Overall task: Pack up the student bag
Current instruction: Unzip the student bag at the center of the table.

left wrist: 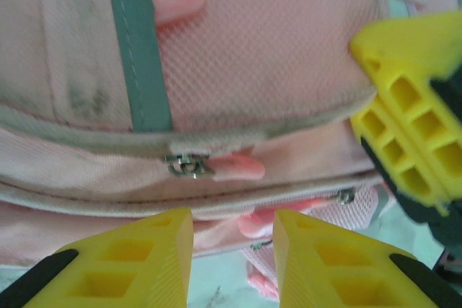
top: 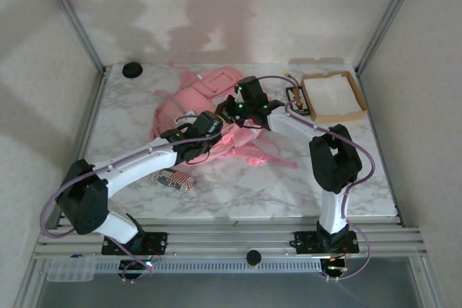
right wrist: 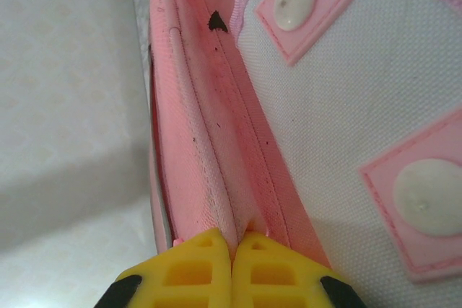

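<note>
Right hand (right wrist: 232, 240) is pinching the bag's (right wrist: 325, 70) edge seam, fully closed. Left hand (left wrist: 232, 220) is hovering half-open before the zipper (left wrist: 189, 165), holding nothing.

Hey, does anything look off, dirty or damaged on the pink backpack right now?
Nothing looks spilled or torn. The student bag just looks grubby: there are grey smudges on the pink panel left of the teal strip, and dark specks along the seam.

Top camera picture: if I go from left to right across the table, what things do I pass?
small black round disc → large soft pink fabric student bag → shallow brown cardboard box
</note>
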